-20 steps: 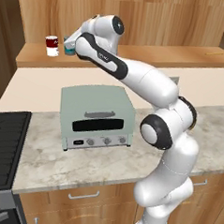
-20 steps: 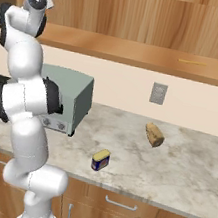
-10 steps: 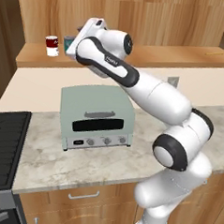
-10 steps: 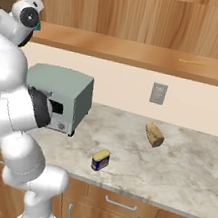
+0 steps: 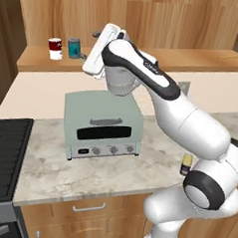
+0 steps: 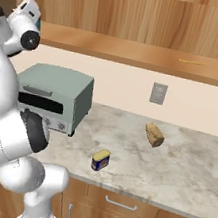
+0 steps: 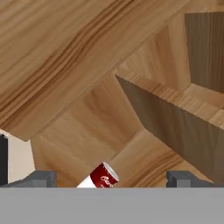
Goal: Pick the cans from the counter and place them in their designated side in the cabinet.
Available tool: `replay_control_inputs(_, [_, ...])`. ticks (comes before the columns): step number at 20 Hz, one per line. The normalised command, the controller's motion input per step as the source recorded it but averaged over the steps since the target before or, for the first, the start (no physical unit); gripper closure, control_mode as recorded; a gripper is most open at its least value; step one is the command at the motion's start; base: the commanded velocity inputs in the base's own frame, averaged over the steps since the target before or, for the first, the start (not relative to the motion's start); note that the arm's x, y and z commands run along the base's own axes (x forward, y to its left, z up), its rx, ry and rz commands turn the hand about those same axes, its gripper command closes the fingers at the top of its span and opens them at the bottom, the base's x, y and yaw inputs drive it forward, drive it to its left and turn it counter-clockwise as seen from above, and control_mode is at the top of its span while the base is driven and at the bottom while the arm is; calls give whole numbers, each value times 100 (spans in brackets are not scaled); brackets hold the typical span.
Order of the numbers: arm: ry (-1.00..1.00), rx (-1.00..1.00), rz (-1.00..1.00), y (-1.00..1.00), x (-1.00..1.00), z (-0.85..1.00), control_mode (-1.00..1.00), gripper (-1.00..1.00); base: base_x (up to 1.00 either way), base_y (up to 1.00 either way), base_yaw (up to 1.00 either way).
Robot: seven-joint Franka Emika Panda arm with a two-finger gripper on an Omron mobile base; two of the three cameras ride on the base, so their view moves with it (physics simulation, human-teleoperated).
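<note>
Far left of the cabinet shelf (image 5: 39, 61): red-and-white can (image 5: 55, 48) upright, teal can (image 5: 73, 47) just beside it on its right, also upright, long axis vertical, silvery top up. My fingers (image 7: 43, 178) are up at shelf height just right of the teal can, spread wide apart, nothing between them; in the hand view the red-and-white can (image 7: 103, 176) sits low between the two tips, tilted by the camera roll. Below the shelf, the mint-green toaster oven (image 5: 102, 124) stands on the counter (image 5: 87, 174), door facing front, black stove top (image 5: 4, 154) to its left. Further right on the counter, near the front edge, the dark blue can (image 6: 100, 160) with yellow top stands upright, short axis vertical, well apart from the oven. Right of it, nearer the wall, a brown bread-like lump (image 6: 154, 134) lies on the counter, below the wall outlet (image 6: 158, 93). A thin yellow thing (image 6: 192, 62) lies flat on the shelf's right end.
</note>
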Motion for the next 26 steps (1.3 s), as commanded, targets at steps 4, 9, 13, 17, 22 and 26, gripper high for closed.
replay_control_inputs(4, [-7, -2, 7, -44, -60, 3, -100, -100, 0, 0, 0])
replay_control_inputs(9, [0, -3, 7, -39, -55, 4, -100, -100, 0, 0, 0])
replay_control_inputs(13, [0, -6, 6, -34, -55, 10, -100, -100, 0, 0, 0])
replay_control_inputs(17, [0, -6, 5, -36, -58, 14, -100, -100, 0, 0, 0])
replay_control_inputs(22, [3, -4, 5, -30, -41, 23, -100, -100, 0, 0, 0])
replay_control_inputs(26, [1, -3, 6, -32, -43, 24, -100, -100, 0, 0, 0])
